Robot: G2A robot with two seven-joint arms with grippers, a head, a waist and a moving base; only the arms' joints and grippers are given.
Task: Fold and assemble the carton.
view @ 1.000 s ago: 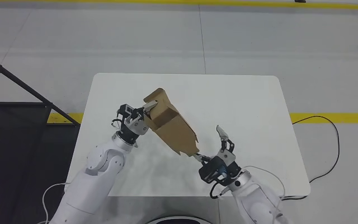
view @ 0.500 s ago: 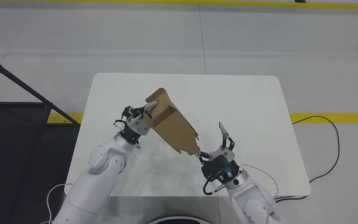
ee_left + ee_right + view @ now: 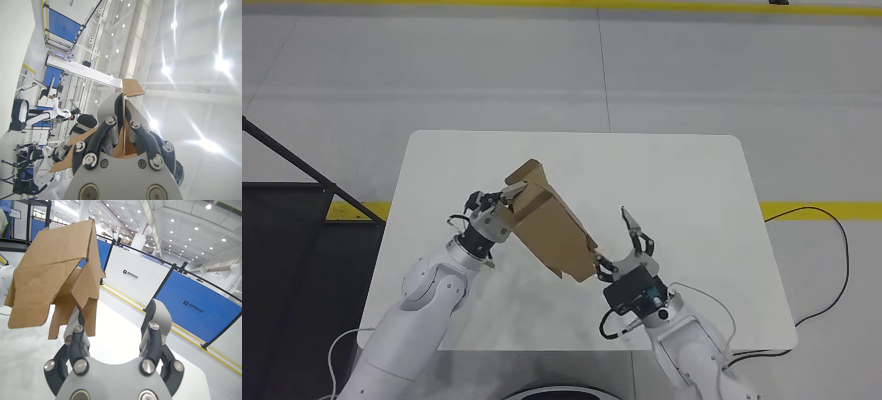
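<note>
**Top view.** Carton (image 3: pixel 547 225): brown, part-opened, held tilted above the bench (image 3: pixel 692 180). Left tool (image 3: pixel 506 200): at the carton's end nearer the left arm, clamped on a panel. Right tool (image 3: pixel 614 243): at the carton's opposite, lower end, spread wide. Change over the last second: the right tool has drawn in against that lower end, and the carton has barely shifted.

**Left wrist view.** Left tool (image 3: pixel 123 115): pinched tight on the edge of a carton (image 3: pixel 132 89) panel.

**Right wrist view.** Right tool (image 3: pixel 115 317): agape, gripping nothing. One finger (image 3: pixel 75 319) sits in front of the carton's (image 3: pixel 49 275) hanging flaps; contact cannot be told. The flaps hang loose and unfolded.

**Assessment.** The left side serves as anchor. The right side looks placed to start folding this end.
</note>
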